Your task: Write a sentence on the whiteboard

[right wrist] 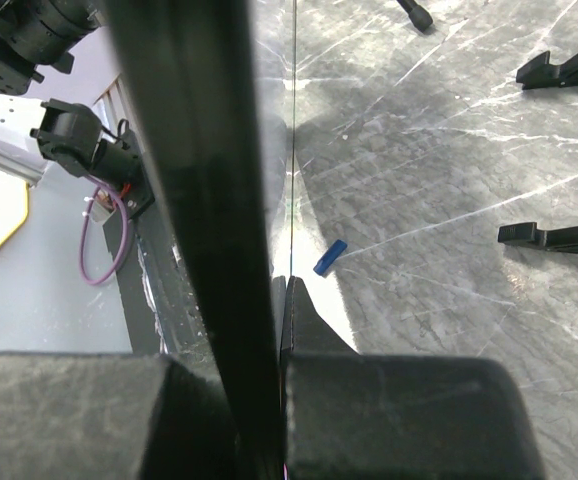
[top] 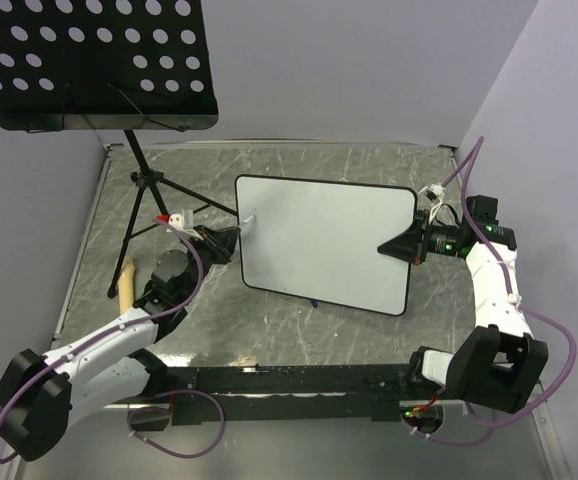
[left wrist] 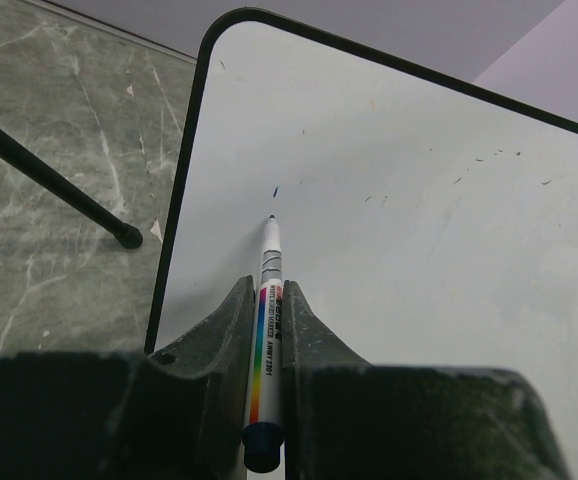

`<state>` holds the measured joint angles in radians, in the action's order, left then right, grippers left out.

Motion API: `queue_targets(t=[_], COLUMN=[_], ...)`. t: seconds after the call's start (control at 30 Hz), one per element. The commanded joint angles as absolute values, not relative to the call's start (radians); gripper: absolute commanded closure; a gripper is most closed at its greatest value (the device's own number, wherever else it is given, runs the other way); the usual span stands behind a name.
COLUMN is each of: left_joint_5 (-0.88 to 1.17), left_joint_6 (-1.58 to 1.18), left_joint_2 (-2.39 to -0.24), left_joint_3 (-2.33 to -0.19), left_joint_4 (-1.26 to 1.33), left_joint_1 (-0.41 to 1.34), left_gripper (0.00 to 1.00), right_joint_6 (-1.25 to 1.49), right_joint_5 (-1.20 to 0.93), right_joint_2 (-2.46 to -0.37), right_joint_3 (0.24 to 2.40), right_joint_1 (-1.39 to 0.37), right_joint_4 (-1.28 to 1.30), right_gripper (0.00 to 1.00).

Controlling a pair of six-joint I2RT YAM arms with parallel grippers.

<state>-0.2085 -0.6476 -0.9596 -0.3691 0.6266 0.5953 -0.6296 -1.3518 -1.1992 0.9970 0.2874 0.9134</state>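
Observation:
The whiteboard [top: 324, 240] is held tilted above the table. My right gripper [top: 394, 245] is shut on its right edge, and the right wrist view shows the black frame [right wrist: 194, 200] edge-on between the jaws of that gripper [right wrist: 281, 290]. My left gripper [left wrist: 266, 285] is shut on a white marker [left wrist: 267, 300] with a rainbow stripe. Its tip is at or just off the board's upper left area [left wrist: 399, 220]. A tiny blue stroke [left wrist: 275, 189] lies just beyond the tip. No words of the sentence show. Seen from above, the left gripper [top: 231, 240] is at the board's left edge.
A black perforated music-stand tray [top: 89, 60] hangs over the back left, with its tripod legs [top: 144, 200] on the table. A blue marker cap [right wrist: 330, 257] lies under the board's near edge. Two black feet pieces [right wrist: 554, 237] lie on the table. A wooden stick [top: 126, 278] is beside the left arm.

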Motion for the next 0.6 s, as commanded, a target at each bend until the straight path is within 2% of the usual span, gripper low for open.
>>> queue_targets(t=[0.0, 0.57], left_joint_5=[-0.230, -0.236], left_joint_6=[-0.637, -0.644], left_joint_2=[-0.969, -1.032], left_joint_3=[-0.426, -0.451], left_joint_4=[0.673, 0.681], left_joint_1=[0.598, 0.584], left_gripper=[0.99, 0.99], right_joint_6=[-0.650, -0.680], right_joint_5=[-1.574, -1.575], right_joint_2=[-1.184, -1.193], right_joint_3=[1.055, 1.065], right_joint_1=[0.284, 0.284], right_joint_4=[0.902, 0.931], right_gripper=[1.00, 1.00])
